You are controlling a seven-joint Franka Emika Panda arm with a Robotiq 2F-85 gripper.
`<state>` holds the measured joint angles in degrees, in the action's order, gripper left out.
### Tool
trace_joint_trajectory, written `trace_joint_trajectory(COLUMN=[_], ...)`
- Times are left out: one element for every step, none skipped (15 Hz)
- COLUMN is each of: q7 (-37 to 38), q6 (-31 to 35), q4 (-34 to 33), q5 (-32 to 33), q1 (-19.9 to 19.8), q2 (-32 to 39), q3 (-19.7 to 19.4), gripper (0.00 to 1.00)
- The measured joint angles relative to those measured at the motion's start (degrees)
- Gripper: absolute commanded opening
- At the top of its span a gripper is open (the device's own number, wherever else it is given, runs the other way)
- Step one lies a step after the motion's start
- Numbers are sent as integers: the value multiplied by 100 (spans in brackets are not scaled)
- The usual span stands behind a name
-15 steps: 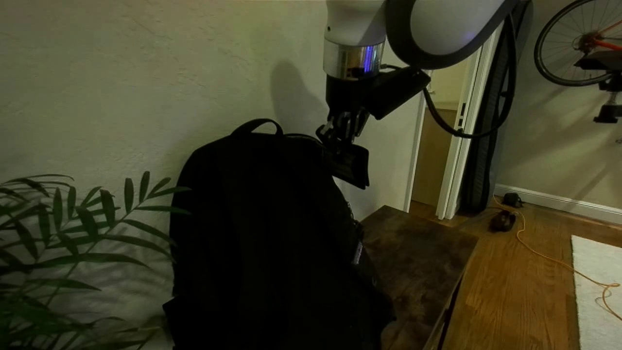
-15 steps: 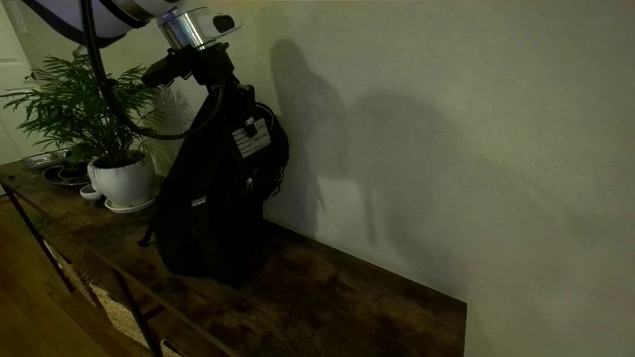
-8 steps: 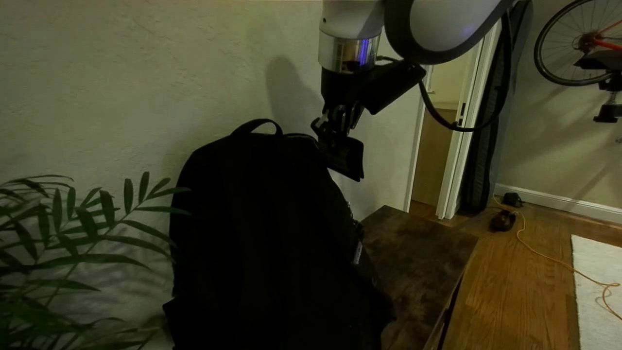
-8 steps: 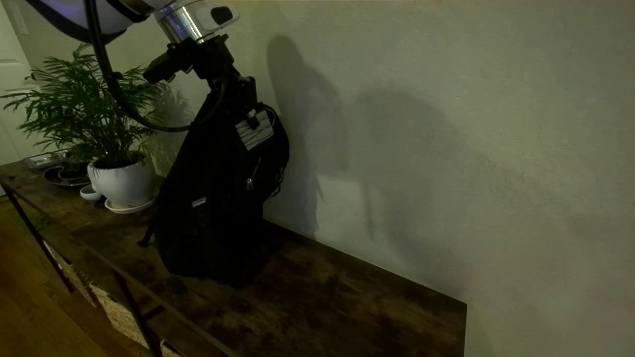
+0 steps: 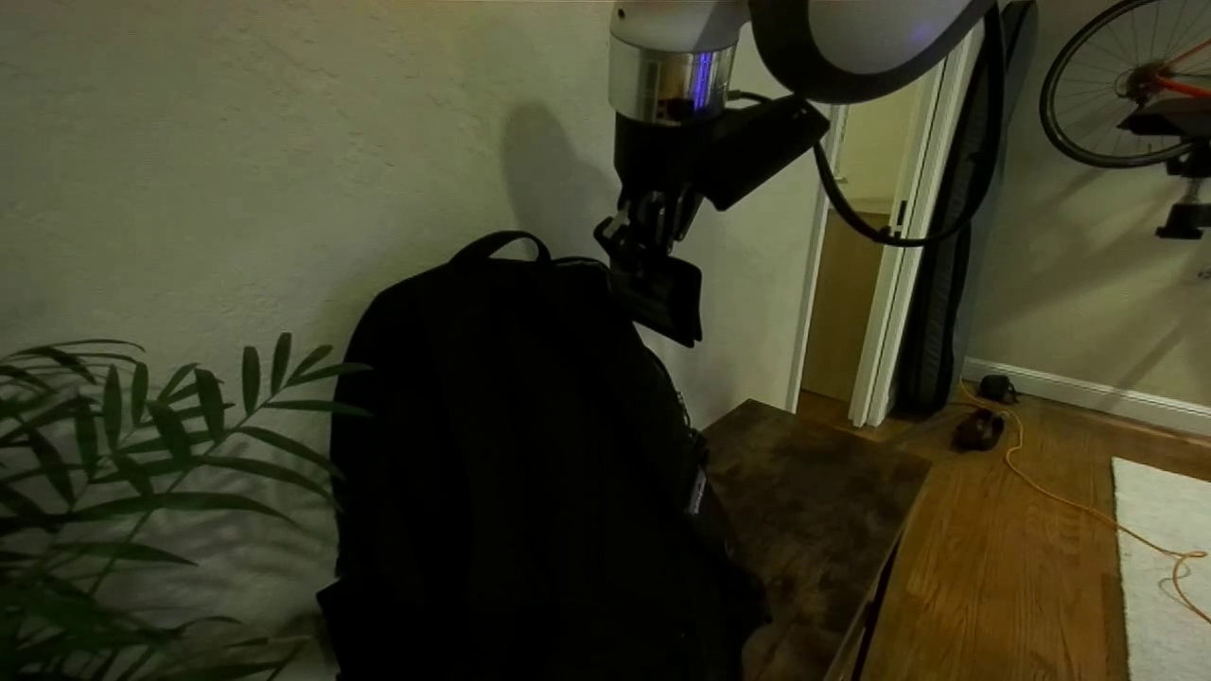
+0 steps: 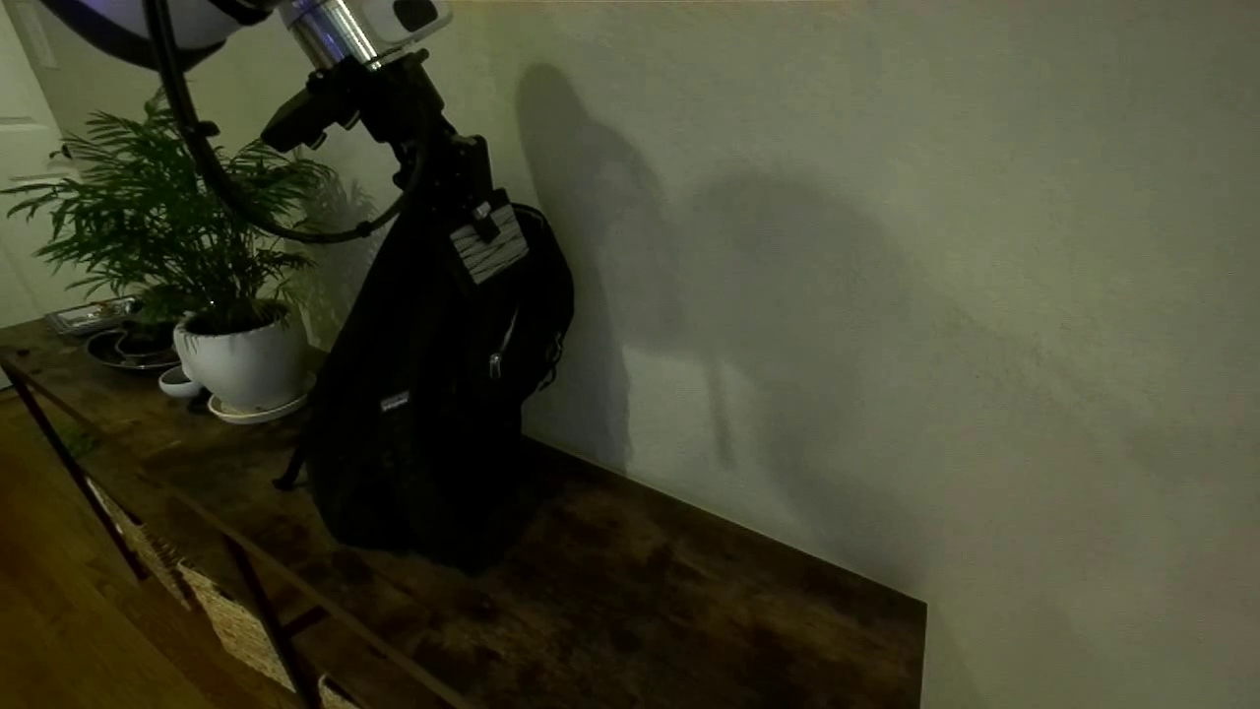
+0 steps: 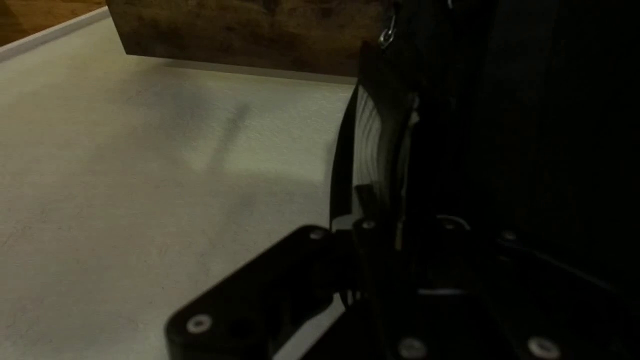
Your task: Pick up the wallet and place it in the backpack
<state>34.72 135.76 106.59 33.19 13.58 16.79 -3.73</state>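
Wrist view: a flat, grey-streaked wallet (image 7: 367, 135) was pinched by the black gripper (image 7: 390, 215), a black fabric backpack (image 7: 530, 125) at three o'clock.

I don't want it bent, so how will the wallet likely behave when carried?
The wallet is probably stiff: it juts from the gripper without visibly drooping. It might flex slightly, looking gently bowed in the wrist view. Likely light, being far smaller than the backpack.

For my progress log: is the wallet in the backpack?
Out: the gripper holds the wallet outside the backpack in both exterior views.
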Motion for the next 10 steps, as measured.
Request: trace_joint_trajectory(q7=[24,42,53,61,65,66,66,66,66,65], q6=[-7,-13,-14,-15,-15,-15,-14,-14,-9,-4], q4=[0,0,0,0,1,3,6,9,13,18], q5=[30,61,86,106,125,133,133,135,135,135], q1=[0,0,0,0,0,0,0,-1,-5,-11], q2=[0,-1,-2,-5,-6,-6,-6,-6,-6,-2], q3=[21,34,41,46,49,50,50,50,50,49], gripper=[7,7,7,7,7,7,7,7,6,7])
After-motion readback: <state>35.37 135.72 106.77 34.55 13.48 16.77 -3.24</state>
